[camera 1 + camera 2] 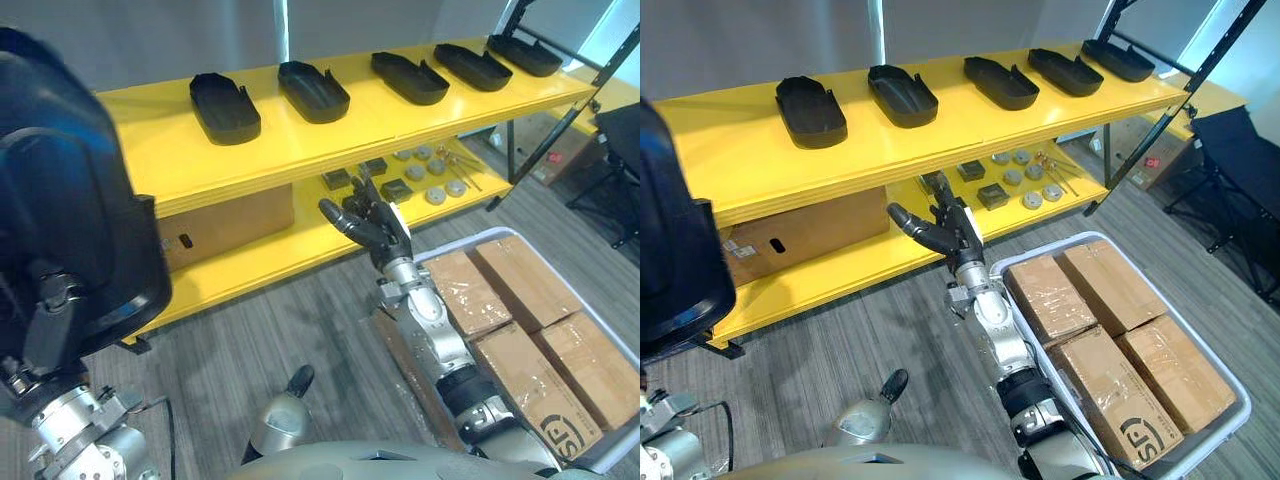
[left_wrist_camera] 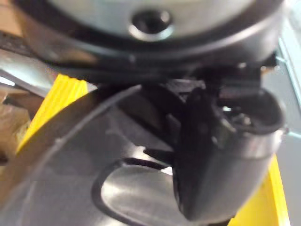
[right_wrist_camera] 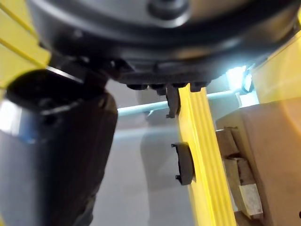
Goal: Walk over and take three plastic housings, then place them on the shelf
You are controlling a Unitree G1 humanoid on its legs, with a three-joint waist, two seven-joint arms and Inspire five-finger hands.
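Hanging in front of the shelf's lower tier [image 1: 290,250], the right hand [image 1: 375,225] holds nothing. Its fingers [image 1: 338,217] are loose and spread, and they point up toward the front edge of the yellow shelf [image 1: 140,135].

Five black housings already sit in a row on the top tier. The leftmost housing [image 1: 224,107] is at one end and the rightmost housing [image 1: 523,53] is at the far end. Each lies with its long axis running from the front edge toward the back, slanting a little.

On the robot's left, a large dark shell [image 1: 70,180] rises above the left wrist, close to the head camera. It is probably another housing being carried. In the left wrist view the left hand [image 2: 221,155] lies against a curved grey surface, and its fingers are closed on it.

The relation that matters is between the dark shell and the bare stretch of top tier to the left of the leftmost housing. That gap lies ahead of the left arm and a little to its right, well apart from the right hand. The left arm is therefore judged the nearer one for a placement. To match the row, the shell's long axis would have to run front to back.

Beside the right arm, a crate [image 1: 470,240] holds cardboard boxes [image 1: 530,330].
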